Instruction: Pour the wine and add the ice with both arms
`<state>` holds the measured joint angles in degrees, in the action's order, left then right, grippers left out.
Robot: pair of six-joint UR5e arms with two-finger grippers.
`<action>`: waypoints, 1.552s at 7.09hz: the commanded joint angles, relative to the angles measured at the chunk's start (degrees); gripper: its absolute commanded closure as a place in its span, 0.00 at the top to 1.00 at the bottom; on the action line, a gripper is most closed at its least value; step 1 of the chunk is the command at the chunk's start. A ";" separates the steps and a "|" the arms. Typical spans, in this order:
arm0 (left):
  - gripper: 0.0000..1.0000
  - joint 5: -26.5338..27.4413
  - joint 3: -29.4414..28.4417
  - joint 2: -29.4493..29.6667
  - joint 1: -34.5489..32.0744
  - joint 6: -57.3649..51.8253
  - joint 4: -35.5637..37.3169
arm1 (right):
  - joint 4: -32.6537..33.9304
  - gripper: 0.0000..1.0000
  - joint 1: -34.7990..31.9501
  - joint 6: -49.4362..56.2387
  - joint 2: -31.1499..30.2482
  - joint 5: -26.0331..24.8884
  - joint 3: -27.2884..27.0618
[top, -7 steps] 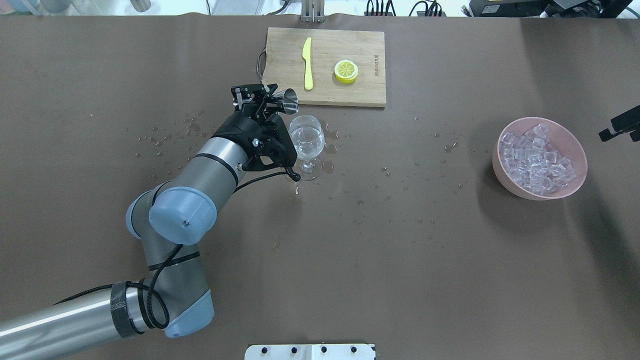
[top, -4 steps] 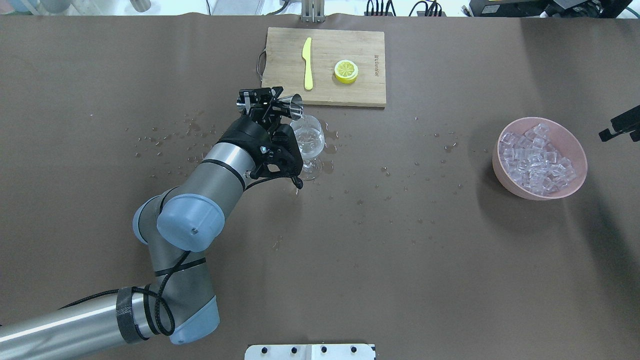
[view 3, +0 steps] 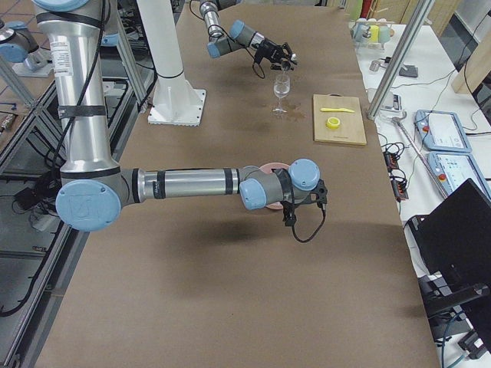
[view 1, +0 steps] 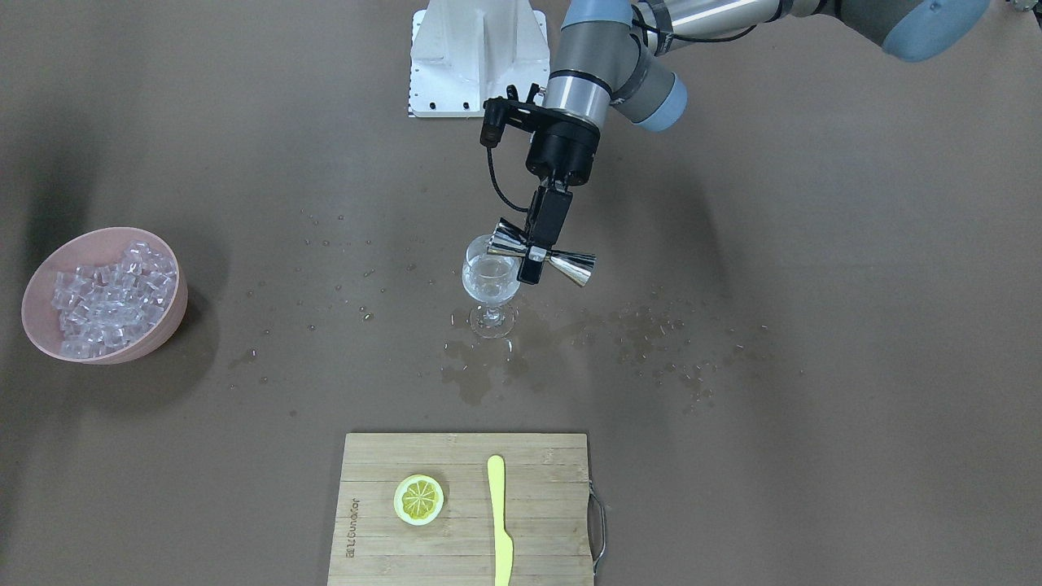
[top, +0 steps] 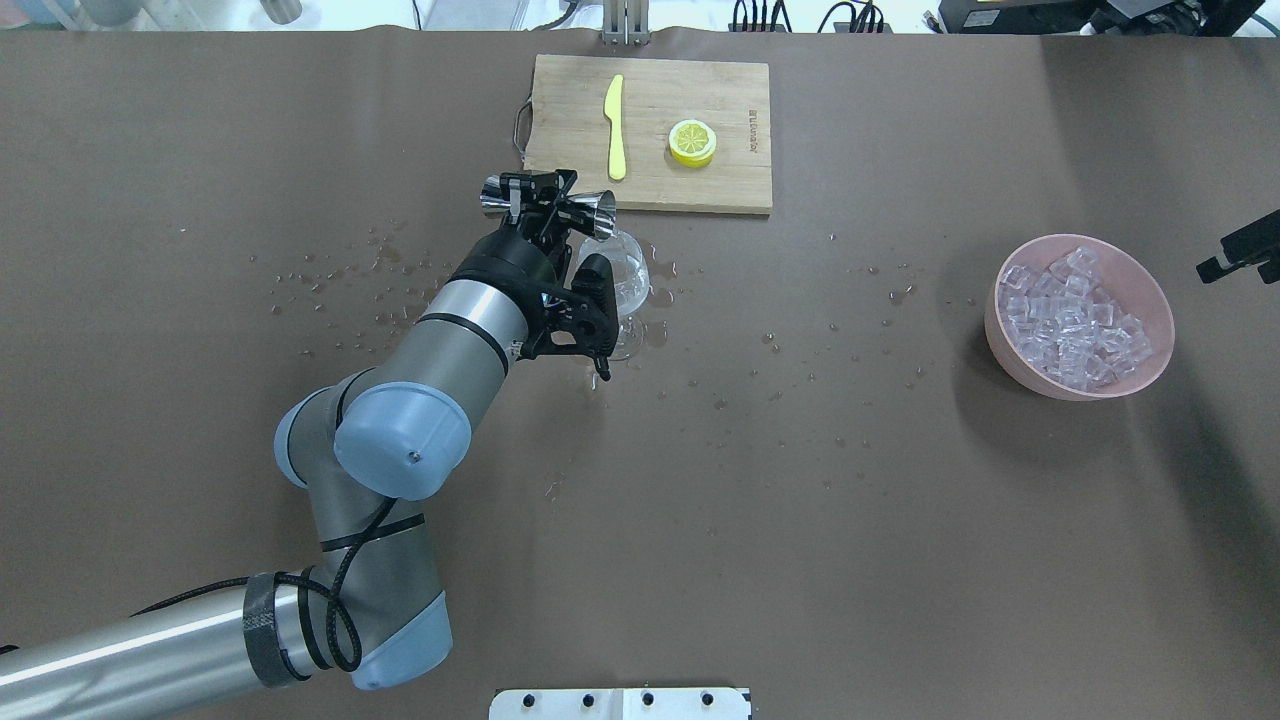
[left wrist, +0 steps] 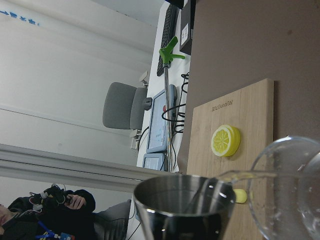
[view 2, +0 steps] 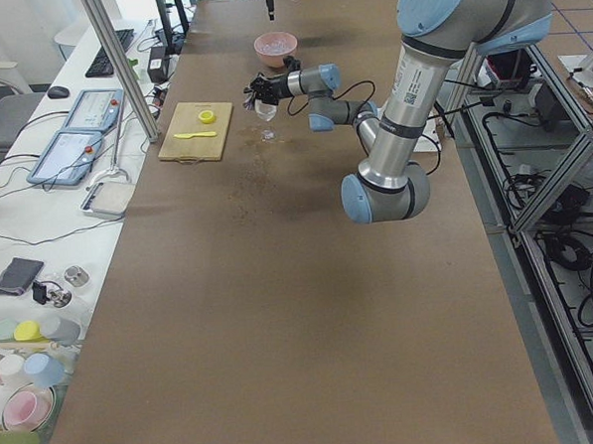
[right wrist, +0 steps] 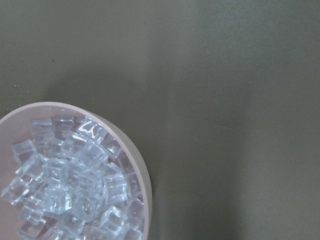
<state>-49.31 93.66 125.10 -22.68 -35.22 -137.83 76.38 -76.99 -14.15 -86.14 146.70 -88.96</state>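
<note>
My left gripper is shut on the waist of a steel double-ended jigger. The jigger lies almost level, one cup over the rim of the stemmed glass. A little clear wine sits in the bowl of the glass. In the left wrist view the jigger is close up beside the glass, with a thin clear thread between them. From overhead the left gripper holds the jigger above the glass. Ice fills a pink bowl. The right gripper hovers beside it; I cannot tell whether it is open or closed.
A wooden cutting board at the far edge carries a yellow knife and a lemon slice. Droplets and a wet patch surround the glass. The white pedestal stands at the robot's side. A person's head shows at the left wrist view's lower left.
The left arm has turned its wrist. The jigger has gone from more upright to lying almost level over the glass's rim. The right arm has not moved.
</note>
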 commanded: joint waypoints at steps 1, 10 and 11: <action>0.00 0.44 0.29 1.63 0.00 -3.19 3.78 | 0.00 1.00 0.00 0.00 0.10 0.43 -0.07; 0.00 0.18 9.96 -5.08 -1.58 13.57 7.01 | -0.44 1.00 0.09 0.18 2.30 0.08 -0.16; 0.00 0.09 9.61 -7.91 -1.75 20.12 -1.30 | -0.35 1.00 0.09 0.09 2.30 -0.01 -0.16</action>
<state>-49.09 103.21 120.79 -24.17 -24.46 -131.55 76.00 -76.90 -14.00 -83.92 146.78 -89.06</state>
